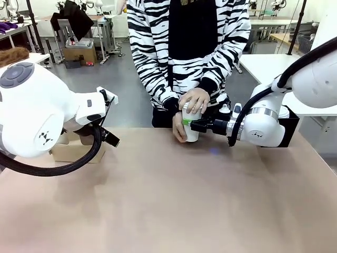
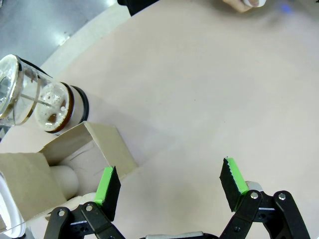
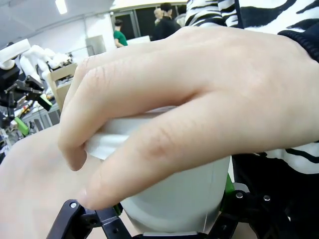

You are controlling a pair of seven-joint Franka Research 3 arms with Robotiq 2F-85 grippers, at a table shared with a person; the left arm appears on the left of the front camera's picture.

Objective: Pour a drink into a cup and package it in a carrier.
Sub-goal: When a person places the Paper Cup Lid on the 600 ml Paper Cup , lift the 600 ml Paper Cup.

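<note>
The tall, tapered white paper cup (image 1: 192,136) is held at the twelve o'clock edge of the bench (image 1: 168,200), with the green-padded fingers of the right gripper (image 1: 192,125) closed on its smooth wall. It is capped by an upper hand (image 1: 195,99) and wrapped by a lower hand (image 1: 178,129). The fingers of the left gripper (image 2: 169,183) are spread wide above bare bench. At its ten o'clock a clear glass pitcher (image 2: 30,94) of foamy brown drink (image 2: 52,112) is seen, and at eight o'clock the tan cardboard carrier (image 2: 107,144).
</note>
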